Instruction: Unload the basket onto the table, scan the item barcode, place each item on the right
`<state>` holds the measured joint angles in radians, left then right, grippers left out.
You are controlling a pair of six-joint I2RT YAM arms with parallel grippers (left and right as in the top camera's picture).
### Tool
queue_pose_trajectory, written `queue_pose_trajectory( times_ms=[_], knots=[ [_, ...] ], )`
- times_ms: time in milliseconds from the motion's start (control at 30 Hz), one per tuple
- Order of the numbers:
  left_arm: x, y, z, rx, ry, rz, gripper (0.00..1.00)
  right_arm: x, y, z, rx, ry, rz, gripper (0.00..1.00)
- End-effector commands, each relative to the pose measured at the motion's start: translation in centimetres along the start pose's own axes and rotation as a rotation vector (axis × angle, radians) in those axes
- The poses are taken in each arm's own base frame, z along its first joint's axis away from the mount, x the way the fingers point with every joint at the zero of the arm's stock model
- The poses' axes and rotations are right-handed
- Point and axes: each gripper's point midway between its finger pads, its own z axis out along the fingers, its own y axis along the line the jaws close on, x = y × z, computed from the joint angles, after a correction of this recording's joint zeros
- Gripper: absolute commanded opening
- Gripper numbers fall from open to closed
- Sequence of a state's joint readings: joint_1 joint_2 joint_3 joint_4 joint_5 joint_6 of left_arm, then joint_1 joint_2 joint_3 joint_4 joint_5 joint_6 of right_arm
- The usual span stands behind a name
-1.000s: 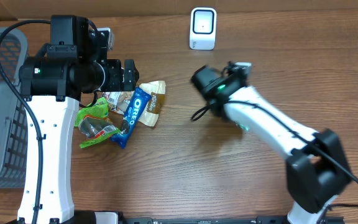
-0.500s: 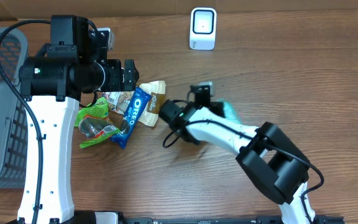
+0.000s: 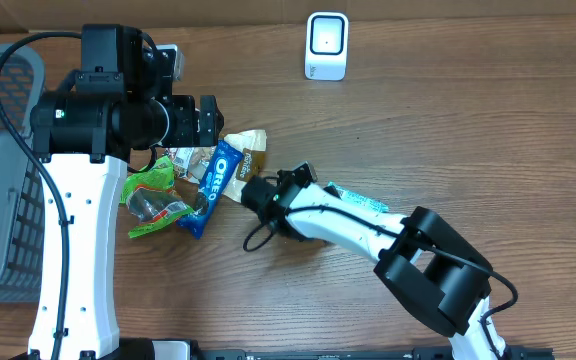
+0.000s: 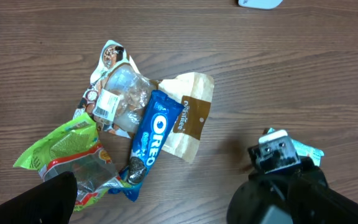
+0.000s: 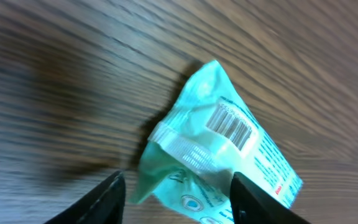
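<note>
My right pincer [image 5: 178, 190] is released, fingers spread about the teal packet [image 5: 210, 146] lying barcode-up on the table [image 5: 55, 74]; my left pincer [image 3: 209, 120] gapes empty.

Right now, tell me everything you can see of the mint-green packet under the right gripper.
The mint-green packet is a soft, glossy plastic pouch, crinkled, with a ribbed crimped seal across it. A white barcode faces up, and fine print runs along one side. It lies on the wooden table, between the spread fingers of the right gripper. Whether they touch it is unclear.
</note>
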<state>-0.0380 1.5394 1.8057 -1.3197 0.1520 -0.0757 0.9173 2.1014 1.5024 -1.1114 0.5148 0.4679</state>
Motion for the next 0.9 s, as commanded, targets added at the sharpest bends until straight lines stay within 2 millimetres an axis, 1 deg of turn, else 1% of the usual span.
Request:
queue_pose_trajectory(
  times_ms=[0, 67, 100, 167, 200, 267, 333, 367, 433, 467, 533, 667, 767, 867],
  knots=[
    [0.1, 0.1, 0.3, -0.006, 0.007, -0.011, 1.0, -3.4, -0.4, -4.0, -0.216, -0.031, 0.102, 0.59],
    [0.1, 0.1, 0.3, -0.006, 0.007, -0.011, 1.0, -5.1, -1.7, -6.2, -0.313, -0.053, 0.17, 0.63],
    [0.1, 0.1, 0.3, -0.006, 0.007, -0.011, 1.0, -5.9, -2.7, -7.3, -0.365, -0.062, 0.21, 0.66],
    [0.1, 0.1, 0.3, -0.006, 0.007, -0.011, 1.0, -6.9, -4.7, -8.8, -0.449, -0.072, 0.277, 0.73],
    [0.1, 0.1, 0.3, -0.006, 0.007, -0.011, 1.0, -7.2, -6.1, -9.3, -0.498, -0.069, 0.32, 0.76],
    [0.1, 0.1, 0.3, -0.006, 0.007, -0.011, 1.0, -7.3, -8.7, -9.6, -0.581, -0.047, 0.393, 0.77],
    [0.1, 0.1, 0.3, -0.006, 0.007, -0.011, 1.0, -7.2, -9.9, -9.9, -0.709, -0.022, 0.377, 0.77],
    [0.1, 0.1, 0.3, -0.006, 0.007, -0.011, 1.0, -7.1, -10.3, -10.2, -0.811, -0.01, 0.349, 0.77],
    [0.1, 0.1, 0.3, -0.006, 0.007, -0.011, 1.0, -6.8, -11.3, -10.4, -0.933, 0.0, 0.329, 0.77],
    [0.1, 0.1, 0.3, -0.006, 0.007, -0.011, 0.99, -6.7, -12.1, -10.1, -0.966, 0.003, 0.334, 0.77],
    [0.1, 0.1, 0.3, -0.006, 0.007, -0.011, 1.0, -6.4, -13.9, -8.8, -0.968, 0.01, 0.374, 0.77],
    [0.1, 0.1, 0.3, -0.006, 0.007, -0.011, 1.0, -5.5, -16.4, -6.5, -0.95, 0.034, 0.447, 0.79],
    [0.1, 0.1, 0.3, -0.006, 0.007, -0.011, 1.0, -4.4, -17.4, -4.8, -0.941, 0.063, 0.472, 0.8],
    [0.1, 0.1, 0.3, -0.006, 0.007, -0.011, 1.0, -3.1, -17.0, -3.3, -0.941, 0.102, 0.479, 0.8]
  ],
)
